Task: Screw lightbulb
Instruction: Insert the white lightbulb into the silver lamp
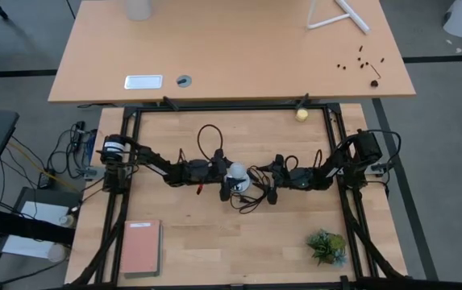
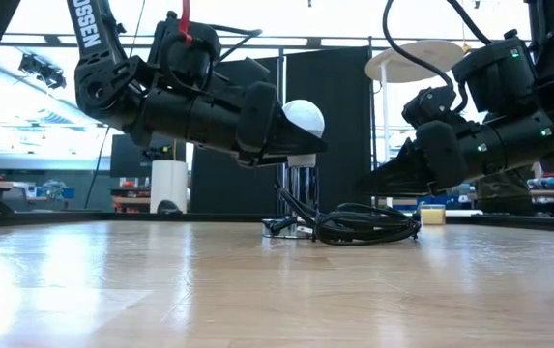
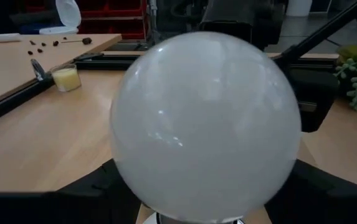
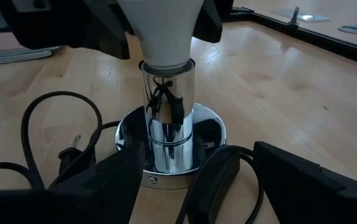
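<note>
desk [image 1: 214,242]: light wood, carries the chrome socket base [image 4: 169,140] with black cord [image 4: 53,124] at centre | left claw [image 2: 291,135]: clamped on lightbulb [image 2: 303,121], held directly above the socket, bulb neck seated at socket's top rim | right claw [image 4: 194,180]: fingers apart, low beside the socket base, gripping nothing

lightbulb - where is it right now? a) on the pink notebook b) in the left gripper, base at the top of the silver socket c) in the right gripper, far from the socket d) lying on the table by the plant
b: the left gripper holds the lightbulb, its base entering the chrome socket.
</note>
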Robot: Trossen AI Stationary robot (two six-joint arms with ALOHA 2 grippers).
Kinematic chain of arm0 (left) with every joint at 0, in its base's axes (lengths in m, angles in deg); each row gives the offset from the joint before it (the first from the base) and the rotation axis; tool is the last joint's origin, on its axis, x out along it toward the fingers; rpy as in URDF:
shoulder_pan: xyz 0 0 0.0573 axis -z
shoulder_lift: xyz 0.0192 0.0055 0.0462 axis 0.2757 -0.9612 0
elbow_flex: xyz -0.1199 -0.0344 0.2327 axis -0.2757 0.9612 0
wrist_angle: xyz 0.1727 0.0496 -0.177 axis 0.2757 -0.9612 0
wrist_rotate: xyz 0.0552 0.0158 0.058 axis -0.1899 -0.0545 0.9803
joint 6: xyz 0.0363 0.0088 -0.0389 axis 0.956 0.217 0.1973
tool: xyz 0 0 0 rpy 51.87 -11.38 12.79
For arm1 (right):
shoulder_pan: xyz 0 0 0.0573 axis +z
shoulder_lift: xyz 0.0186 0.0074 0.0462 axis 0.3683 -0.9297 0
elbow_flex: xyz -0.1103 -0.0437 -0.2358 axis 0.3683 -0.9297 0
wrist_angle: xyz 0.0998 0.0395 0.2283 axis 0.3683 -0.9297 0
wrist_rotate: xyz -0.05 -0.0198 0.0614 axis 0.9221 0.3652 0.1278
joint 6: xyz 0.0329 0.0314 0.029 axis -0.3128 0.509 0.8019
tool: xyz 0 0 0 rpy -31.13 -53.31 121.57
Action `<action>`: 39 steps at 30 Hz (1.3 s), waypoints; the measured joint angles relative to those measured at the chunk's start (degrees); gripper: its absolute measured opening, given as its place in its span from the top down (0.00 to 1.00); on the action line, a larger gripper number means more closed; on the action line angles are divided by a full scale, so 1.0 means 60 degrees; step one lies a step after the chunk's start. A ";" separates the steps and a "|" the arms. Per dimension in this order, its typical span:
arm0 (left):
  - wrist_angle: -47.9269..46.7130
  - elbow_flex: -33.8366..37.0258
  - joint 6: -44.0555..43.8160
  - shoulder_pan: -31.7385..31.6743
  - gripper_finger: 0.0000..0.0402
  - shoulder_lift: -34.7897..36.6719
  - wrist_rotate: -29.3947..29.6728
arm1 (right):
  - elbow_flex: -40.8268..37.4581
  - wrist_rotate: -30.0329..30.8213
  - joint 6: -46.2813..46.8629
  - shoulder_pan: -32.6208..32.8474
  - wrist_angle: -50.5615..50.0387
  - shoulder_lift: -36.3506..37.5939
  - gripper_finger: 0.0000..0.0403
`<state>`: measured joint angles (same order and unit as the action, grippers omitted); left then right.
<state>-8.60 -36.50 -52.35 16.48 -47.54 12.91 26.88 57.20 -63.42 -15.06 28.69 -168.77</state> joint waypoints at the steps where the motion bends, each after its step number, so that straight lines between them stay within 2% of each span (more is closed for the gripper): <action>1: 0.0005 0.0000 -0.0006 0.0000 0.32 0.0000 0.0000 | 0.0000 0.0001 -0.0002 0.0000 -0.0001 0.0000 0.24; 5: 0.0037 0.0000 0.0039 0.0004 0.30 0.0000 0.0000 | 0.0000 0.0002 0.0001 0.0000 -0.0004 0.0000 0.24; 13: -0.0168 0.0000 0.0082 0.0004 0.19 0.0000 0.0004 | 0.0000 -0.0001 -0.0002 0.0000 0.0000 0.0000 0.24; 16: -0.0850 0.0015 0.0121 0.0006 0.16 0.0158 0.0004 | 0.0000 -0.0003 -0.0002 0.0000 -0.0004 0.0000 0.24; 28: -0.4336 0.0015 0.0386 0.0054 0.16 0.2008 0.0000 | 0.0004 -0.0009 -0.0002 0.0000 -0.0004 0.0000 0.24; 35: -0.5841 0.0015 -0.0295 0.0073 0.16 0.2026 -0.0025 | 0.0004 -0.0016 -0.0002 0.0000 -0.0004 0.0000 0.24; 39: -0.5530 0.0131 -0.0607 0.0076 0.16 0.1683 -0.0051 | 0.0004 -0.0016 -0.0002 0.0000 -0.0007 0.0000 0.24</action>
<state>-41.78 -35.71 -55.99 16.94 -37.45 12.61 26.90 57.11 -63.43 -15.06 28.65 -168.77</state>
